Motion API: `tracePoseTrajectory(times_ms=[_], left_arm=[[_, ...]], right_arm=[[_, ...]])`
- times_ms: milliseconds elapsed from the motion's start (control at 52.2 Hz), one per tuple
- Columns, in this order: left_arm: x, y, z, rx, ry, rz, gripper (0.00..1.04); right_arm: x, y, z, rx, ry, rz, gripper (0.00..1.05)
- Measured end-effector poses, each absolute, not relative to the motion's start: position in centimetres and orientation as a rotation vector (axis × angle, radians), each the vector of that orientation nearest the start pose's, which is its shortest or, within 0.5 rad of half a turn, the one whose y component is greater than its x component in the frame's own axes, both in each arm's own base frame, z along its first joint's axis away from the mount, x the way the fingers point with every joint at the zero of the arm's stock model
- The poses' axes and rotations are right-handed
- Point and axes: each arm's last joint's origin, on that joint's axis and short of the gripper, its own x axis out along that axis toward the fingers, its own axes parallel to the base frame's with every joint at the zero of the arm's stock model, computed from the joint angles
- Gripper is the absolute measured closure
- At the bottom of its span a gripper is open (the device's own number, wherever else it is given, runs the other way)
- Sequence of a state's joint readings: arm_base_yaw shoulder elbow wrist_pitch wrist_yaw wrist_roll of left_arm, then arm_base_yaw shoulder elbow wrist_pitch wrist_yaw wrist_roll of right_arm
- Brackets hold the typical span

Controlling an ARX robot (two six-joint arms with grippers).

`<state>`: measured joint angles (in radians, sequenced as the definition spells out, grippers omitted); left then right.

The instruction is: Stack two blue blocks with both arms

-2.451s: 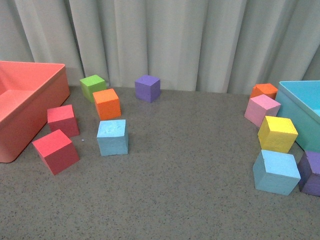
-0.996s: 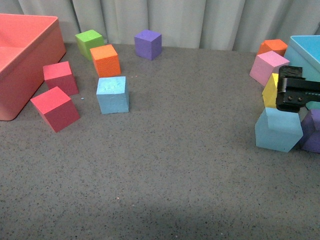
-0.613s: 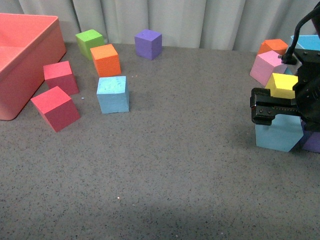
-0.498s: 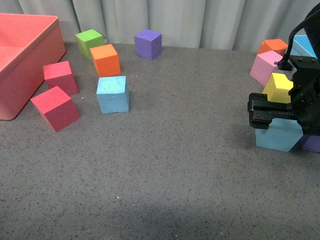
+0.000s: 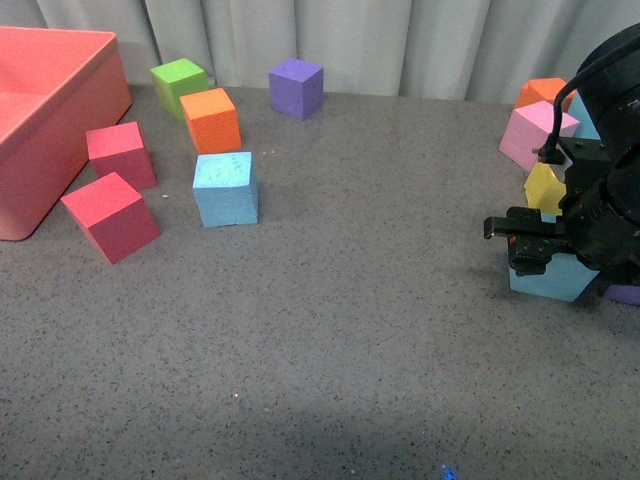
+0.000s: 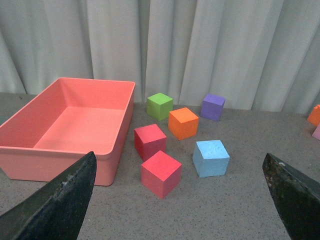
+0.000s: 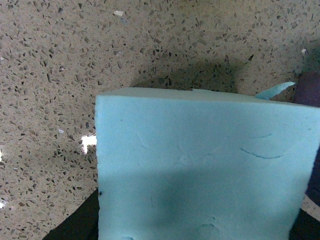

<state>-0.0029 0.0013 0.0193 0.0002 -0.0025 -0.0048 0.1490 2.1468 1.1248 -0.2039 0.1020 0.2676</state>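
Blocks: the right blue block (image 5: 556, 282) sat on the grey table (image 5: 380, 330) at its right side, partly covered by the right arm (image 5: 610, 150). The left blue block (image 5: 225, 188) sat well apart at the left, and nothing was stacked.
Right end effector (image 5: 548, 250): it hung low over the right blue block, its black bar across the block's top.
Right wrist view: the right blue block (image 7: 205, 170) filled most of the picture, with dark fingers (image 7: 82, 227) at either side of it. I could not tell whether they pressed the foam or stood just clear of it, and the front view hid this contact.
Left end effector (image 6: 179, 157): it showed only in the left wrist view. Its fingers (image 6: 60, 205) were wide apart and held nothing, above the table, with the left blue block (image 6: 211, 158) ahead.
Right neighbours: the yellow cube (image 5: 543, 188) was just behind the right blue block, with the pink cube (image 5: 535, 130) and the right orange cube (image 5: 545, 92) farther back. An edge of the right purple cube (image 5: 626, 294) was beside it.
Left neighbours: the left orange cube (image 5: 212, 120) was just behind the left blue block, with two red cubes (image 5: 110, 215) to its left. The green cube (image 5: 180, 82) and the left purple cube (image 5: 296, 87) were near the curtain (image 5: 400, 40).
Salmon bin (image 5: 60, 130): at the far left. Its open inside showed in the front view and in the left wrist view.
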Motion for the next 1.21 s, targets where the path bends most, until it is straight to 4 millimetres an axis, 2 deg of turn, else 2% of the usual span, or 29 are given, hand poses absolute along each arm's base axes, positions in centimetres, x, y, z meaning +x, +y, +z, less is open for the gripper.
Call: tracePoseTrajectory(times_ms=[153, 326, 440, 479, 632, 728, 900, 996, 1015, 1092, 1207], left_arm=[[9.7, 0.0, 17.0, -0.005, -0.018, 0.000, 0.07], [9.7, 0.0, 17.0, -0.005, -0.018, 0.000, 0.07], [9.7, 0.0, 17.0, -0.005, -0.019, 0.000, 0.07], [9.7, 0.0, 17.0, -0.005, -0.018, 0.000, 0.07], [9.7, 0.0, 17.0, -0.005, -0.018, 0.000, 0.07], [9.7, 0.0, 17.0, -0.005, -0.019, 0.000, 0.07], [9.7, 0.0, 17.0, -0.005, -0.018, 0.000, 0.07], [9.7, 0.0, 17.0, -0.005, -0.018, 0.000, 0.07], [9.7, 0.0, 17.0, -0.005, -0.018, 0.000, 0.07], [9.7, 0.0, 17.0, -0.005, -0.018, 0.000, 0.07], [9.7, 0.0, 17.0, -0.005, -0.018, 0.000, 0.07]], right_arm=[[37.4, 6.1, 5.9, 0.090, 1.202, -0.077, 0.54], [38.3, 8.3, 7.0, 0.079, 1.170, -0.008, 0.57], [39.4, 10.5, 7.8, 0.062, 1.147, 0.043, 0.57], [39.9, 11.8, 7.9, 0.048, 1.146, 0.068, 0.57], [41.4, 15.7, 6.7, 0.003, 1.181, 0.139, 0.57], [42.2, 17.4, 6.2, -0.019, 1.190, 0.157, 0.58], [43.1, 19.2, 6.3, -0.034, 1.193, 0.166, 0.57], [43.2, 19.4, 6.4, -0.028, 1.186, 0.179, 0.43], [43.2, 19.5, 6.5, -0.021, 1.181, 0.191, 0.38], [43.2, 19.6, 6.6, -0.011, 1.171, 0.207, 0.29], [42.5, 19.6, 7.5, -0.011, 1.127, 0.221, 0.10]])
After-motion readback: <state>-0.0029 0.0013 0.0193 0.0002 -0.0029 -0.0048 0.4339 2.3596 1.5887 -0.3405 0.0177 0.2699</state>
